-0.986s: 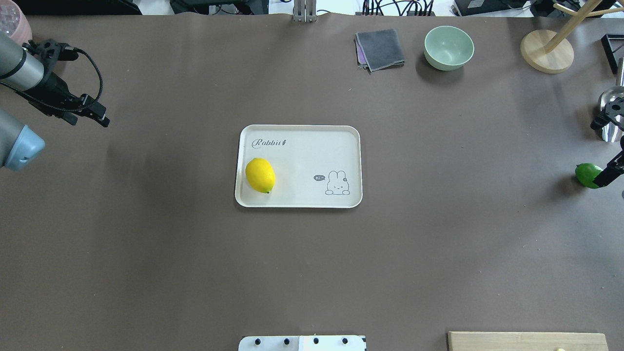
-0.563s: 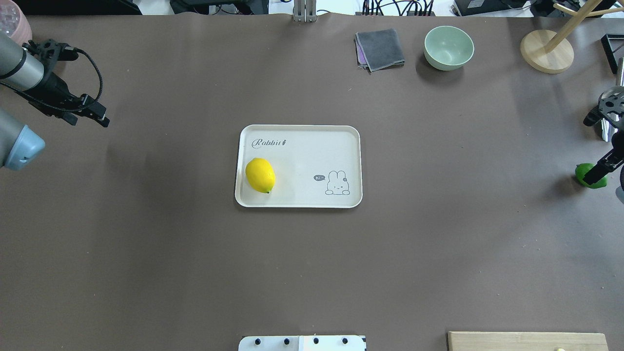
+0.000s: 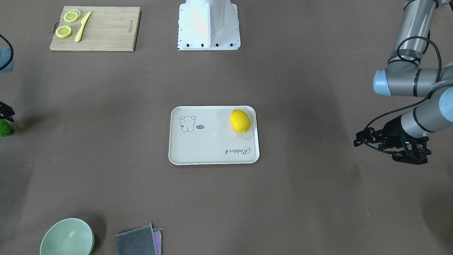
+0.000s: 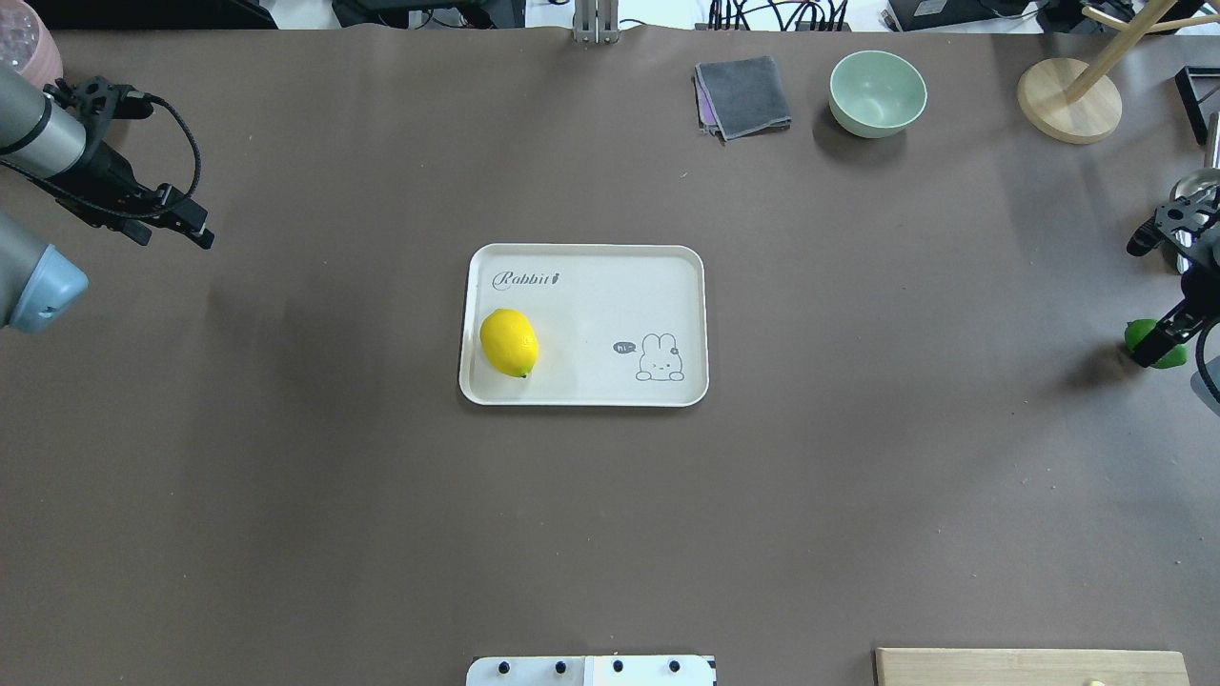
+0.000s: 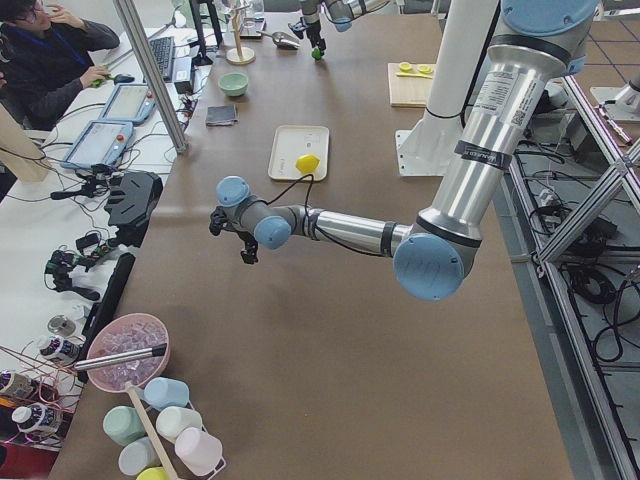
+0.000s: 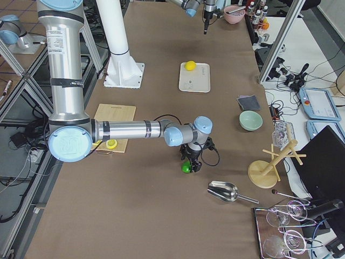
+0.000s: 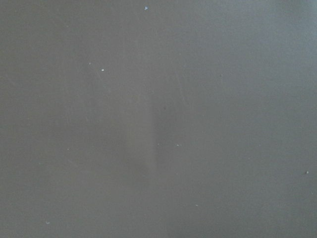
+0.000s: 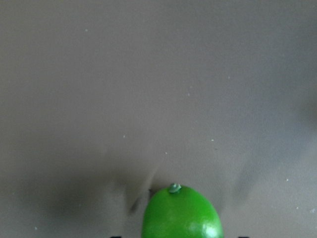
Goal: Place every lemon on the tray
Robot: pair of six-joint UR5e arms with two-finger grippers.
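The cream tray (image 4: 610, 305) lies mid-table, also in the front view (image 3: 212, 148). The yellow lemon (image 4: 509, 343) lies in its left part, but its right part in the front view (image 3: 240, 121). The green lemon (image 4: 1161, 354) lies on the table at the far right edge; it also shows in the front view (image 3: 4, 129) and the right side view (image 6: 186, 168). My right gripper (image 4: 1165, 335) is down over it, jaws open on either side. In the right wrist view the green lemon (image 8: 181, 213) fills the bottom centre. My left gripper (image 4: 195, 229) is open and empty at the far left, well away from the tray.
A metal scoop (image 6: 223, 190) lies close behind the green lemon. A wooden stand (image 4: 1067, 100), green bowl (image 4: 877, 90) and grey cloth (image 4: 743, 95) are at the back. A cutting board (image 3: 106, 30) with lemon slices and a knife is near the robot base.
My right gripper has shifted a little leftward in the overhead view and settled over the green lemon. The lemon has hardly moved. The left arm has not moved.
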